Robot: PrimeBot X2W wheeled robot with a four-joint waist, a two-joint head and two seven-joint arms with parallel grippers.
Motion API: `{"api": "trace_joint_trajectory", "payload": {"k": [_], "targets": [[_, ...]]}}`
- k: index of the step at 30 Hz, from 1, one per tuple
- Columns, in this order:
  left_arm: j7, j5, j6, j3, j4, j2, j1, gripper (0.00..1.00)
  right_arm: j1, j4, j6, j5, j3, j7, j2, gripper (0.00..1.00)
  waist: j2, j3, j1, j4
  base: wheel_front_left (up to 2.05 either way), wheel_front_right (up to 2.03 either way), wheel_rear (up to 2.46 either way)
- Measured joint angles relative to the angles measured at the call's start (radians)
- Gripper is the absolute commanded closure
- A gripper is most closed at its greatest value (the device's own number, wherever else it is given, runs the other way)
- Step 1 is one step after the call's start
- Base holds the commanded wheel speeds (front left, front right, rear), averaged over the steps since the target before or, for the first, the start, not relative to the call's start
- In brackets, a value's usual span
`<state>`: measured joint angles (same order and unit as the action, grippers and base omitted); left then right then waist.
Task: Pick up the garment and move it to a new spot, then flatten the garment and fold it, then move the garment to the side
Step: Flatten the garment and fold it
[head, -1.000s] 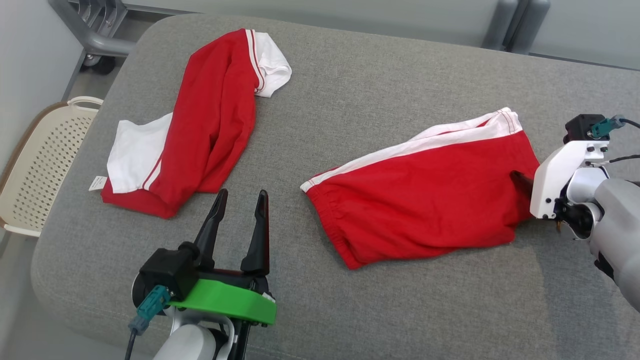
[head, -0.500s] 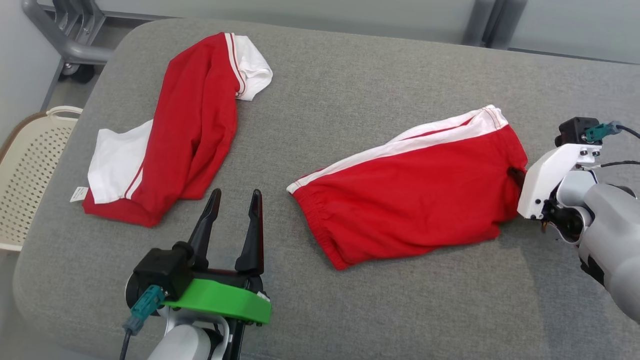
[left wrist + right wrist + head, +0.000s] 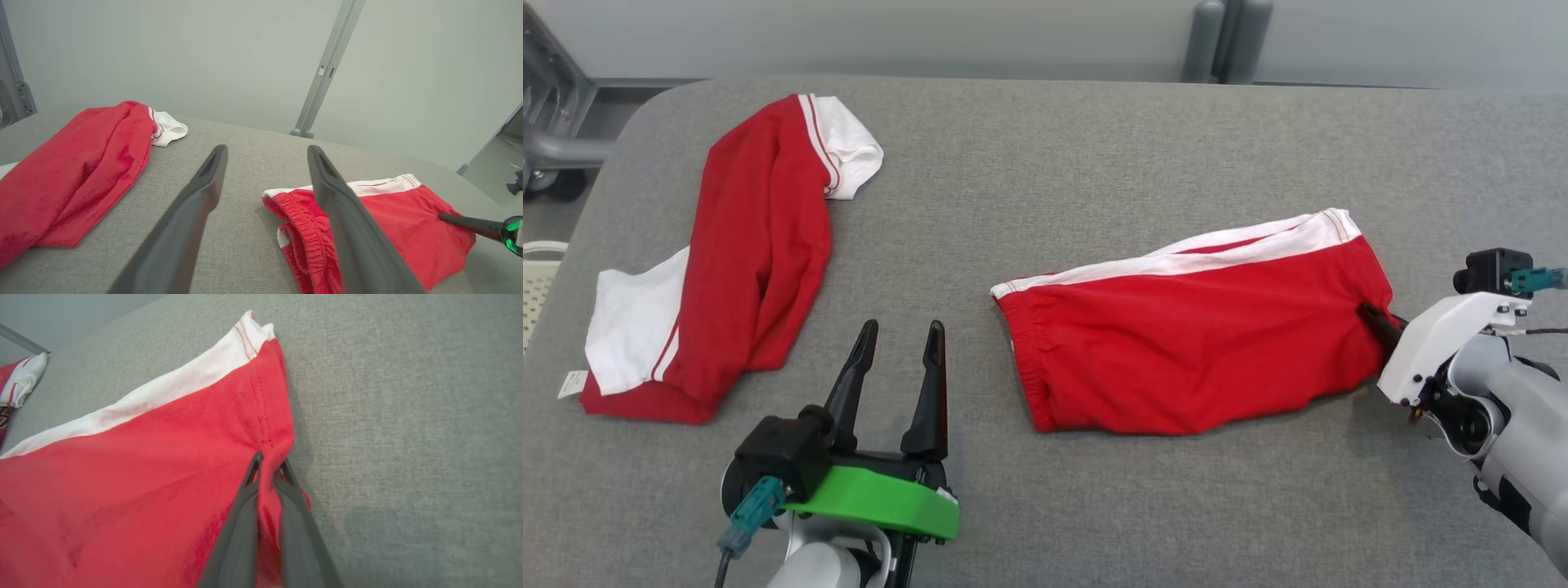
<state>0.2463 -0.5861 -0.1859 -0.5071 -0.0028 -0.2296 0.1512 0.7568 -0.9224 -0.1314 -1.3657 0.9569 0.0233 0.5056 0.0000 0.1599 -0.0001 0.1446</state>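
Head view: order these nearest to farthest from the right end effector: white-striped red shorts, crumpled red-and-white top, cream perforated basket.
1. White-striped red shorts: pinched in the right end effector.
2. Crumpled red-and-white top: far left.
3. Cream perforated basket: view's left edge.

red shorts point(image 3: 1192, 343) with white stripe, grey table point(image 3: 1094, 163)

A crumpled red and white shirt point(image 3: 756, 245) is lying on the left part of the grey padded table point(image 3: 1045, 155), its small white label point(image 3: 572, 384) sticking out at the near corner. A pale perforated basket point(image 3: 534, 282) is standing beside the table's left edge, a grey wheeled frame point(image 3: 551, 151) beyond it. Grey posts point(image 3: 1225, 37) are rising behind the far edge.
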Motion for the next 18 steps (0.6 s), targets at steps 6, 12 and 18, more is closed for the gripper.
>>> {"api": "trace_joint_trajectory", "payload": {"k": [6, 12, 18], "targets": [[-0.007, 0.000, -0.008, -0.002, -0.018, -0.006, -0.014, 0.00, -0.061, 0.046, 0.000, -0.023, -0.020, 0.070, 0.029, 1.00, 0.0000, -0.017, 0.0000, -0.065, 0.00, 0.00, 0.00], [-0.012, -0.001, -0.012, -0.008, -0.027, -0.008, -0.014, 0.00, -0.112, 0.055, 0.000, -0.043, -0.042, 0.119, 0.040, 1.00, 0.0000, -0.030, 0.0000, -0.123, 0.00, 0.00, 0.00], [-0.013, -0.001, -0.014, -0.010, -0.027, -0.012, -0.014, 0.00, -0.117, 0.042, 0.000, -0.055, -0.061, 0.158, 0.016, 1.00, 0.0000, -0.044, 0.0001, -0.142, 0.00, 0.00, 0.00]]}}
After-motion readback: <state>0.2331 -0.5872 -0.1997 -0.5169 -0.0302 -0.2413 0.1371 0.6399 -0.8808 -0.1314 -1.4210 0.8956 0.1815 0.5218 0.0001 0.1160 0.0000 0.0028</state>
